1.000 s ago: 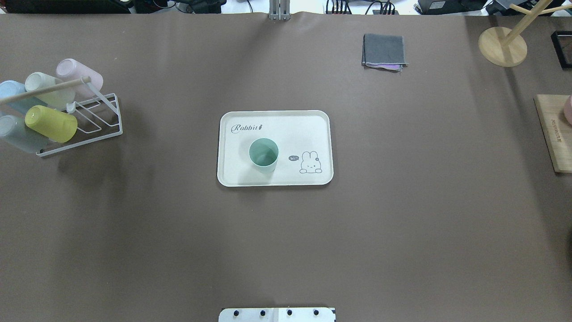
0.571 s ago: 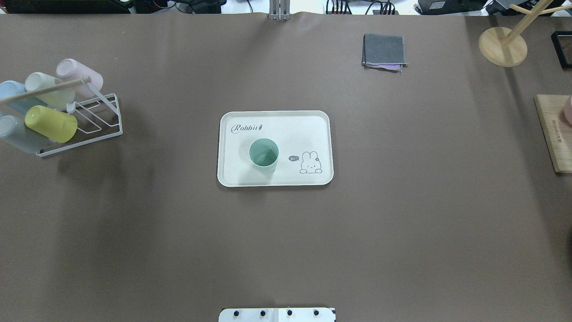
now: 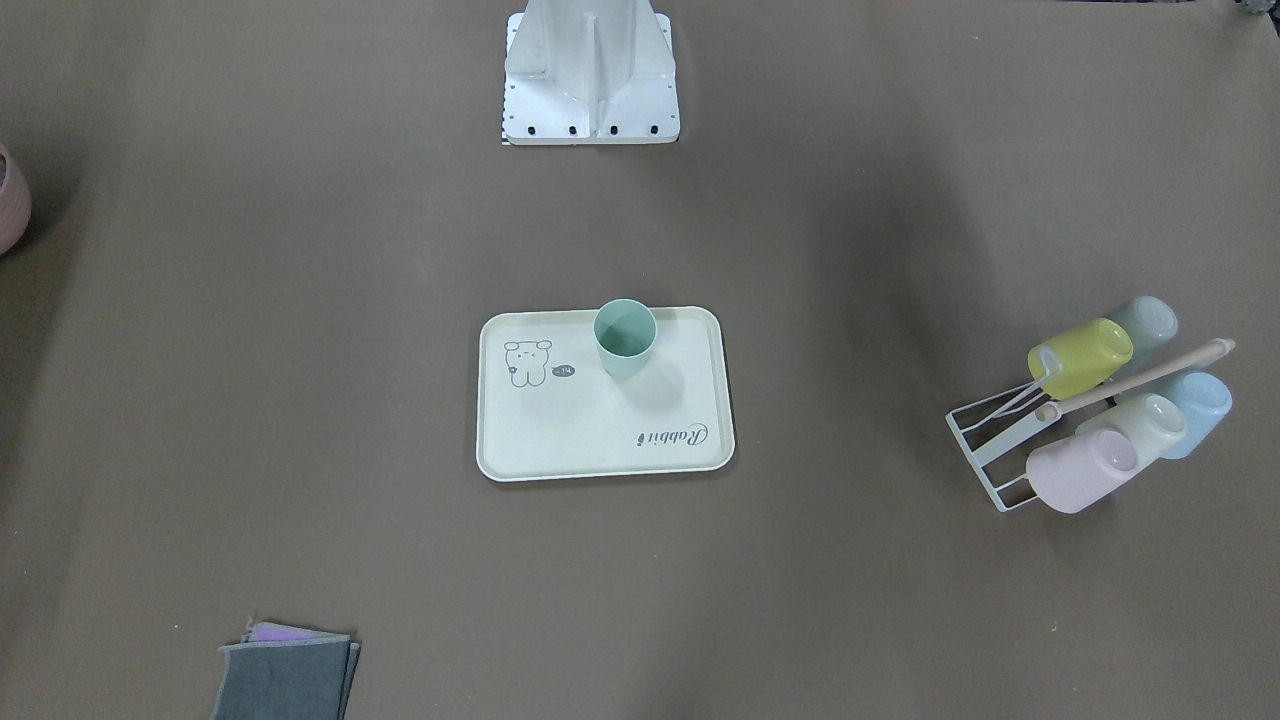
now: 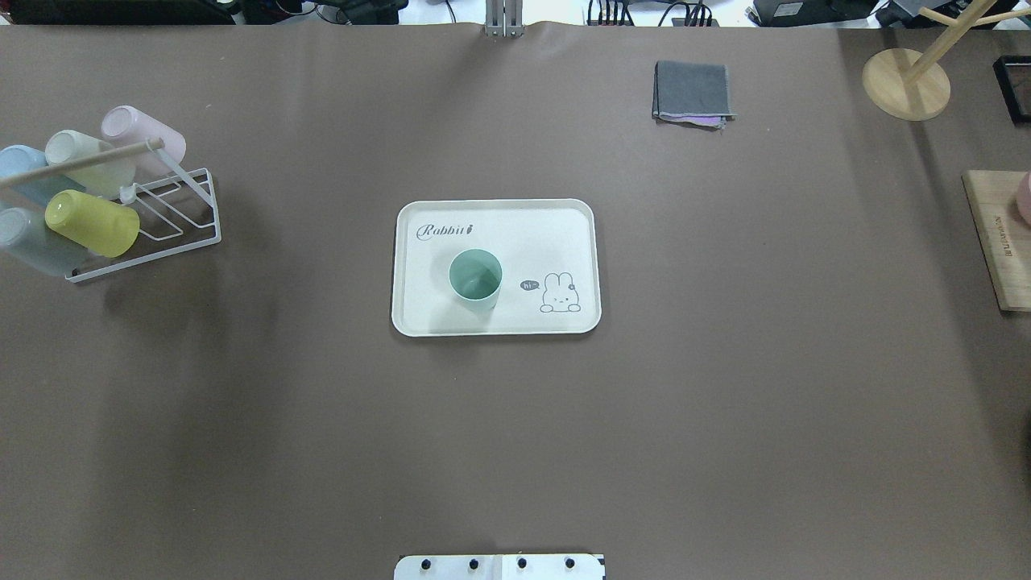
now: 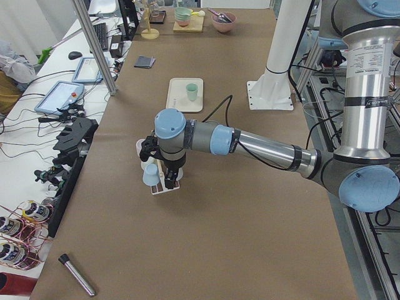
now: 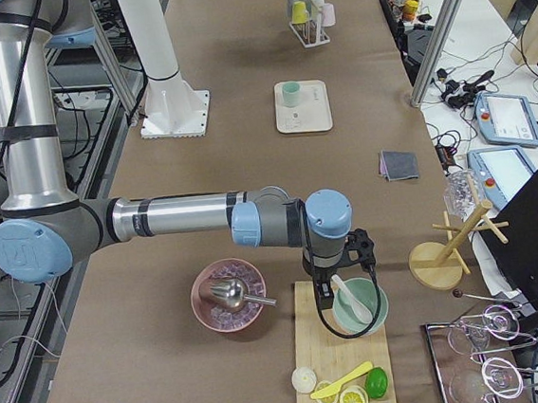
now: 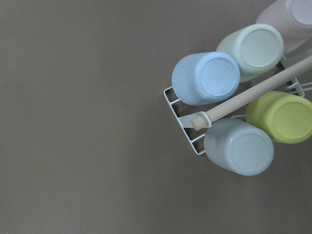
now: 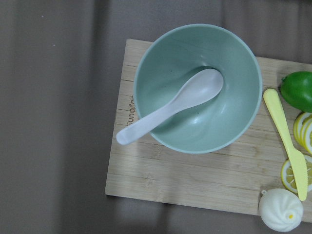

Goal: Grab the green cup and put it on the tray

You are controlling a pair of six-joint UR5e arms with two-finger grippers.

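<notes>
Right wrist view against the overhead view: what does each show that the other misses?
Only the right wrist view: a green bowl holding a white spoon, a lime and a yellow knife. Only the overhead view: the green cup standing upright on the tray, the cup rack and a grey cloth. Both: the wooden board and the brown table.

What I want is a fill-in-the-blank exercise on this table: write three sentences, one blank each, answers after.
The cup standing on the tray is ____ in colour.
The wire rack holds ____ cups.
The spoon lying in the bowl is ____ in colour.
Missing words: green; five; white.
</notes>
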